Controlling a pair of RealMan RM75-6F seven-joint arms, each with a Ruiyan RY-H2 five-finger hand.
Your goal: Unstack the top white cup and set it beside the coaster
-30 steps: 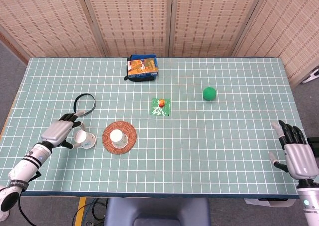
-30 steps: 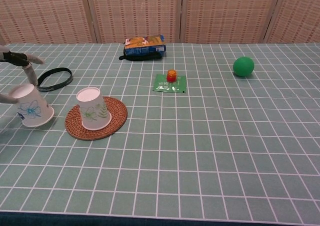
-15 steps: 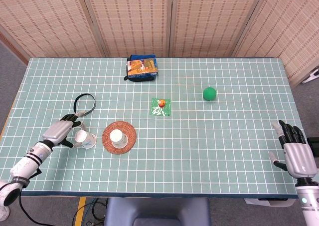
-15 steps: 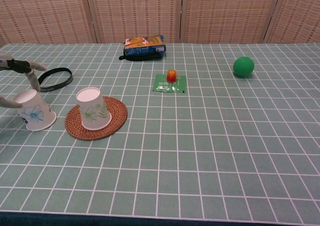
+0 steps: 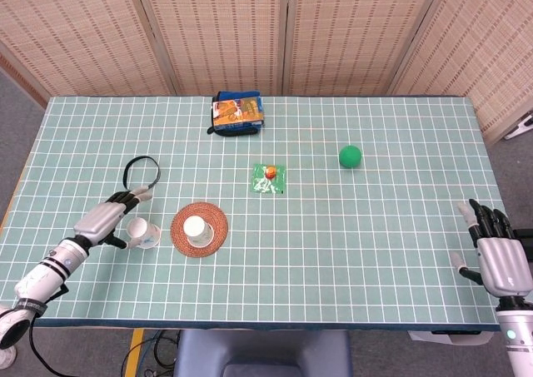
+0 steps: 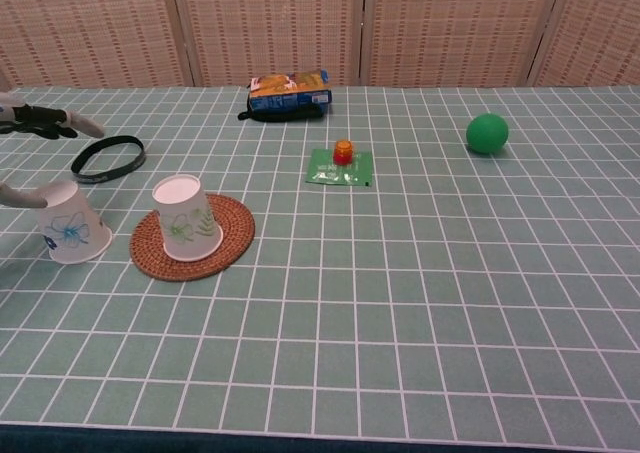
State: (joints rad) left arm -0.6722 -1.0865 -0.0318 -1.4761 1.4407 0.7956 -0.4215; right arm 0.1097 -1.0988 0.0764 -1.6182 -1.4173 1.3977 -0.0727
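At the left edge of the table (image 5: 350, 252), the left robot hand (image 5: 102, 221) lies low with its fingers spread wide around a cup without gripping it; in the chest view only its fingertips (image 6: 60, 123) and thumb show at the frame's left border. Just right of that robot hand stands the blue-flowered white cup (image 5: 142, 231), upside down on the table. In the chest view the thumb seems to meet the cup's left side near its top, while the other fingers stay apart from it, on its far side; whether the thumb truly touches cannot be told. Beyond the cup, farther from the robot, lies a black band (image 5: 141, 173).

Just right of the cup, not touching it, is the round woven coaster (image 5: 199, 229), carrying a second white cup (image 6: 186, 218), also upside down, with a green leaf print.

Farther right sit a green packet (image 5: 269, 178) with an orange-topped item, a blue and orange package (image 5: 237, 113) near the far edge, and a green ball (image 5: 351, 156).

At the near right corner, the right robot hand (image 5: 497, 259) rests over the table edge, fingers apart, holding nothing.
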